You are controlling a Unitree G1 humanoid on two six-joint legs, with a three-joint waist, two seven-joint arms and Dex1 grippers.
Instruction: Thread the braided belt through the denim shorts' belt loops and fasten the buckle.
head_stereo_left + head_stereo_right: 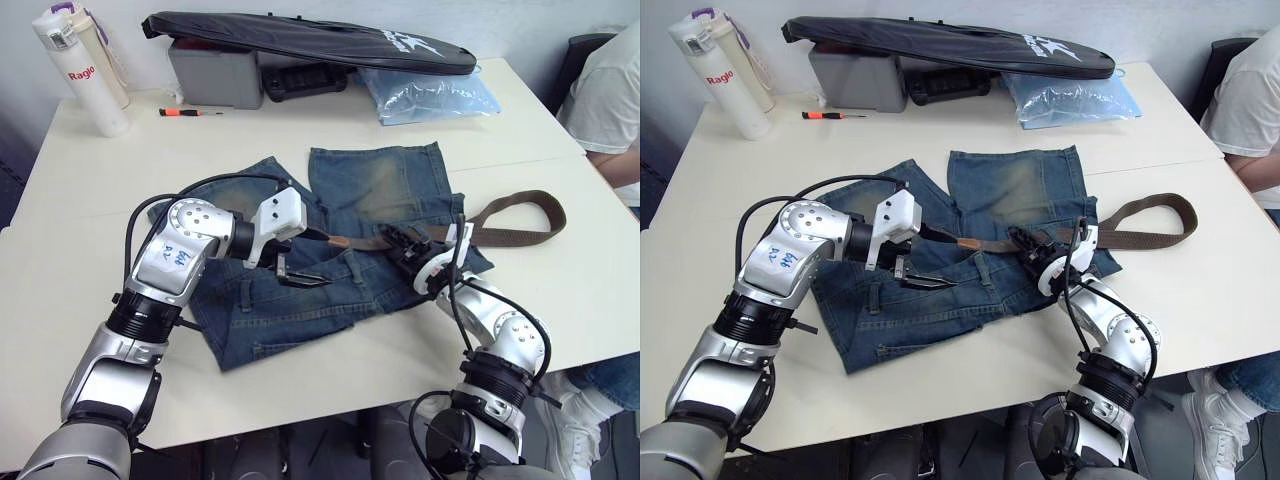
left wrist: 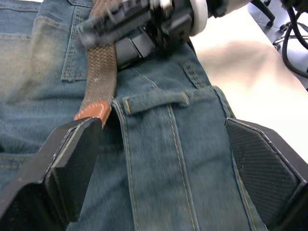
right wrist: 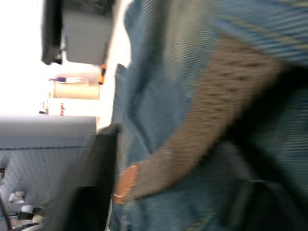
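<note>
The denim shorts [image 1: 370, 190] lie flat in the middle of the white table [image 1: 90, 230]. The braided belt [image 1: 520, 215] curves from the right across the waistband, and its tan tip [image 1: 340, 240] points left. My right gripper [image 1: 405, 243] is closing on the belt just behind the tip. My left gripper [image 2: 161, 127] hovers open over the waistband, with its fingers [image 2: 72, 163] either side of a belt loop [image 2: 159, 100]. The belt's tip [image 2: 91, 110] lies beside that loop. The buckle is hidden.
Along the table's far edge are a white flask [image 1: 80, 70], an orange screwdriver [image 1: 190, 112], a grey box [image 1: 215, 75], a long black bag [image 1: 300, 40] and a pale blue plastic bag [image 1: 425, 95]. A person in a white shirt [image 1: 610, 100] sits at the right.
</note>
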